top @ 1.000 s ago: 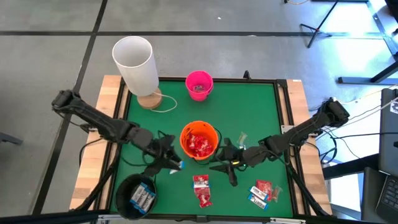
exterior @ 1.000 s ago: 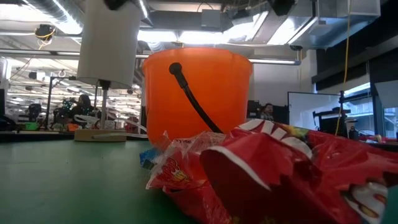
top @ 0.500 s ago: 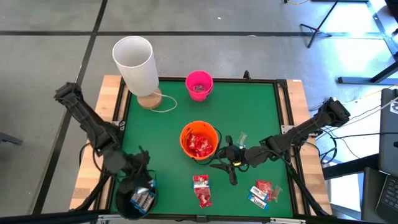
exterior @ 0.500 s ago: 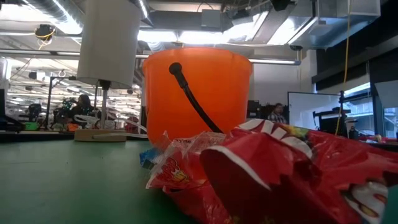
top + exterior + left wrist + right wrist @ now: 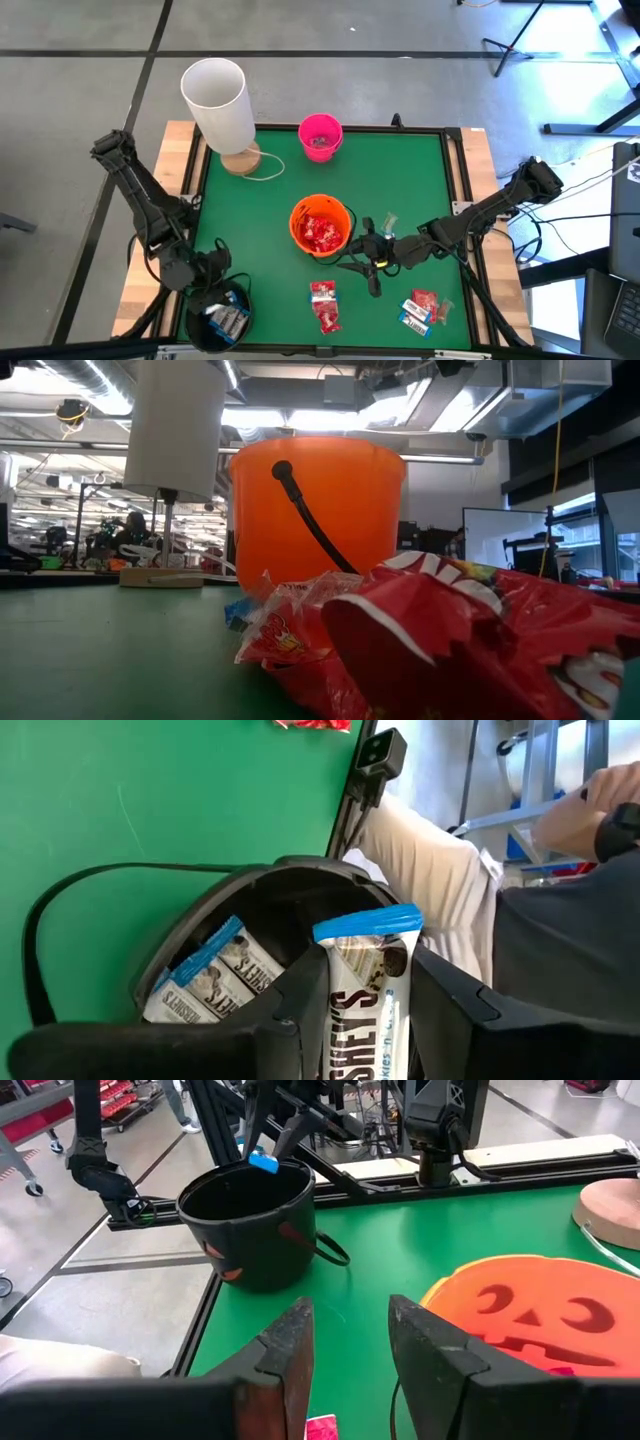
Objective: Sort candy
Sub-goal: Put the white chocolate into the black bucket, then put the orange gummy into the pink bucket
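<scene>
Candy lies in several places on the green table [image 5: 420, 180]: red packets [image 5: 321, 232] fill the orange bucket [image 5: 300, 216] near the middle, a small group of red packets [image 5: 324, 305] sits on the felt toward the near edge, and a mixed cluster of red packets and white-and-blue bars [image 5: 420, 308] lies at the near right. More white-and-blue bars [image 5: 205, 982] rest inside the black bucket [image 5: 200, 298] at the near left corner.

The left tool [image 5: 222, 300] hangs over the black bucket, its fingers [image 5: 452, 1005] clenched on one white-and-blue bar [image 5: 362, 990] that stands upright above the bucket's mouth.

The right tool [image 5: 362, 262] waits high over the felt just right of the orange bucket, its two fingers [image 5: 285, 1350] parted with nothing between them.

A pink bucket [image 5: 320, 135] stands at the far side, and a tall white cylinder [image 5: 218, 100] on a wooden base stands at the far left corner. A person's trouser leg [image 5: 440, 890] shows beyond the table edge.
</scene>
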`<state>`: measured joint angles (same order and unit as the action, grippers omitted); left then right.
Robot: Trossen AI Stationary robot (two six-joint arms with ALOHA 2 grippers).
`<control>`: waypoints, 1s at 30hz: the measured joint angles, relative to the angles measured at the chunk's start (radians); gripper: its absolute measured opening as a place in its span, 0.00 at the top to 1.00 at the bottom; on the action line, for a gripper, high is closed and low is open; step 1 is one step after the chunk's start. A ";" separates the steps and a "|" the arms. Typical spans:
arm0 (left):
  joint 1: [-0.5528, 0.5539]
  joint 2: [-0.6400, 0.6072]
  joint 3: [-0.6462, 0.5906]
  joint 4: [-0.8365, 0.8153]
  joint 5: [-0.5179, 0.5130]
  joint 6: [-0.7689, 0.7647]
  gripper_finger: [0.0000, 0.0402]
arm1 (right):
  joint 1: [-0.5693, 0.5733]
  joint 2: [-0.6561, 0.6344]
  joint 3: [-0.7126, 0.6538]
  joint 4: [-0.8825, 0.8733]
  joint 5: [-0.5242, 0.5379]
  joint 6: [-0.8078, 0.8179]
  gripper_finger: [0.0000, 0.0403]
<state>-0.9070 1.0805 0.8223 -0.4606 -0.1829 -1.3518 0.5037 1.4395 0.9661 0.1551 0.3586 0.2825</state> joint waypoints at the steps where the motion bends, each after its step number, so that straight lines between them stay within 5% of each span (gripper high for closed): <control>1: 0.000 0.000 0.000 0.000 -0.004 0.000 0.73 | 0.000 0.000 0.000 0.000 0.000 0.000 0.69; 17: 0.006 0.000 0.000 0.024 -0.054 0.061 0.53 | 0.000 -0.003 0.000 -0.052 0.031 -0.003 0.69; 30: 0.122 -0.094 0.000 0.150 -0.183 0.518 0.54 | 0.001 -0.131 -0.001 -0.536 0.091 0.369 0.69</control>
<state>-0.7847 0.9861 0.8223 -0.3105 -0.3663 -0.8334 0.5045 1.3082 0.9652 -0.3808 0.4496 0.6513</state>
